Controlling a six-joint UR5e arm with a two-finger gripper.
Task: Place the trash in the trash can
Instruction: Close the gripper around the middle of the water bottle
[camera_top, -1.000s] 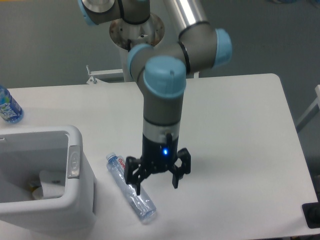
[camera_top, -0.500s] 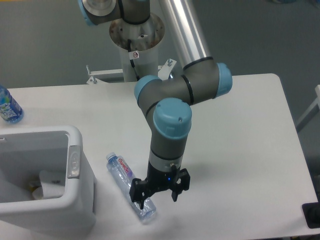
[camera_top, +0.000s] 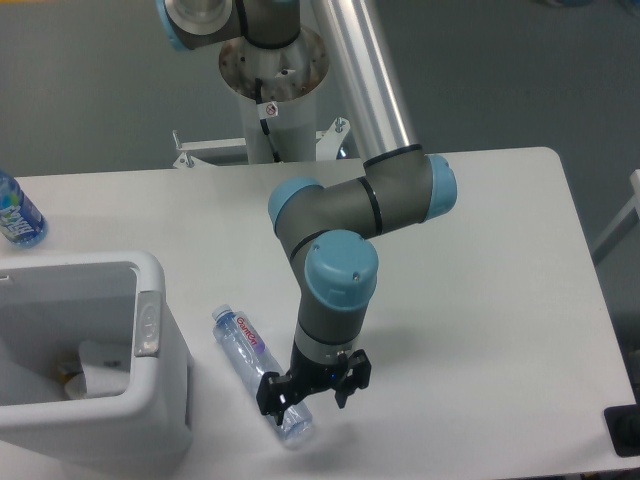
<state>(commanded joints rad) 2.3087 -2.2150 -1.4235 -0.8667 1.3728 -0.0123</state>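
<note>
Fingers (camera_top: 308, 393) spread open over crushed bottle (camera_top: 260, 371) (lying flat), beside trash can (camera_top: 150, 275)

- A white table (camera_top: 480, 300) is seen from above.
- The gripper (camera_top: 312, 392) is held low over the near end of the crushed clear bottle (camera_top: 258, 370), with its fingers spread.
- The bottle is laid flat, just beside the white trash can (camera_top: 150, 400).
- A crumpled white wrapper (camera_top: 100, 370) is seen inside the can.
- A blue bottle (camera_top: 18, 212) is stood at the far left edge.
</note>
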